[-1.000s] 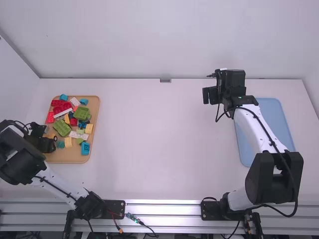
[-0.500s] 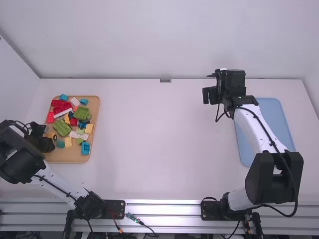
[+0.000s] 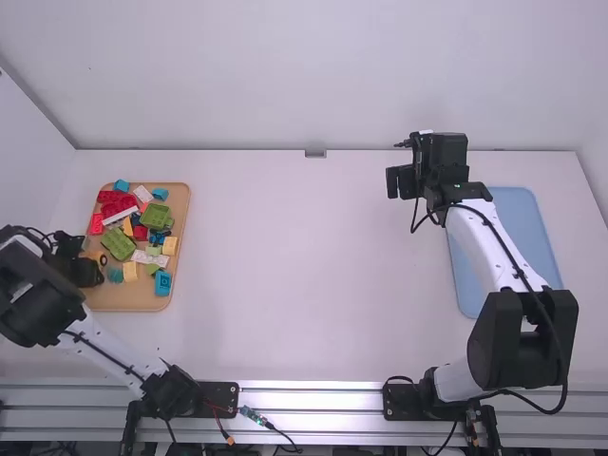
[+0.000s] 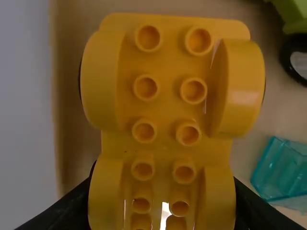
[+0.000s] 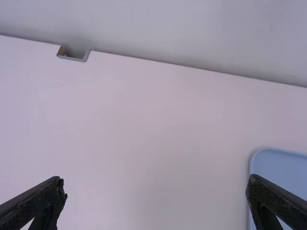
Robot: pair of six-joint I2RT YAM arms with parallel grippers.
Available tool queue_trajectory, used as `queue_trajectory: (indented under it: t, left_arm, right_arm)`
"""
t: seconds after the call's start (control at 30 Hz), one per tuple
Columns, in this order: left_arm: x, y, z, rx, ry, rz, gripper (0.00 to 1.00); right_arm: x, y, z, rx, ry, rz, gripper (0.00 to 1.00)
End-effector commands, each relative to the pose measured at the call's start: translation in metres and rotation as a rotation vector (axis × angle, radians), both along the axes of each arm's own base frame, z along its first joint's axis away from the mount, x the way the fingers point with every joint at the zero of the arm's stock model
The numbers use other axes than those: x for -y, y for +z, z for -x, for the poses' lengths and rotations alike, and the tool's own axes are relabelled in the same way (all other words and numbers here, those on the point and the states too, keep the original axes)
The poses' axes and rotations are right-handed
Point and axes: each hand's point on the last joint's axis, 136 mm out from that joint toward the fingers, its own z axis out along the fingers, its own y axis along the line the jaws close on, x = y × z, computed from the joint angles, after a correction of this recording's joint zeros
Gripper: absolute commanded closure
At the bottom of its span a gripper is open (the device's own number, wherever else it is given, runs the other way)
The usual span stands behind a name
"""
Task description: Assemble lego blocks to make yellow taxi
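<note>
From where I am operating, I am looking over both arms' views and finding no readable text, label, number or sign.

One tan tray [image 3: 138,303]; one blue tray [image 3: 521,223]; one yellow car base [image 4: 166,110]; two arms [image 3: 480,242]; blocks [image 3: 157,217] overlapping, count unclear.

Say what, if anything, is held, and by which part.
The left gripper holds the yellow car base by both sides of one end, at its wheel arches.
</note>
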Motion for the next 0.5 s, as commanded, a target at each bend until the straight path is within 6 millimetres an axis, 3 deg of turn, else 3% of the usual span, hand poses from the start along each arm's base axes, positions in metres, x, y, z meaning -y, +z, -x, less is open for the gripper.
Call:
queue_trajectory:
  t: [0.0, 0.2, 0.37, 0.47]
  left_arm:
    - [-0.004, 0.014, -0.015, 0.013, 0.014, -0.009, 0.48]
    - [0.003, 0.044, -0.033, 0.006, -0.003, 0.006, 0.54]
    - [0.011, 0.071, -0.065, 0.05, 0.019, -0.014, 0.64]
    - [0.024, 0.09, -0.099, 0.12, 0.016, -0.052, 0.73]
  right_arm:
    - [-0.002, 0.009, -0.005, 0.022, 0.004, -0.003, 0.01]
    - [-0.002, 0.009, -0.005, 0.022, 0.004, -0.003, 0.01]
    - [-0.002, 0.009, -0.005, 0.023, 0.005, -0.002, 0.01]
    - [-0.001, 0.01, -0.006, 0.026, 0.002, 0.003, 0.01]
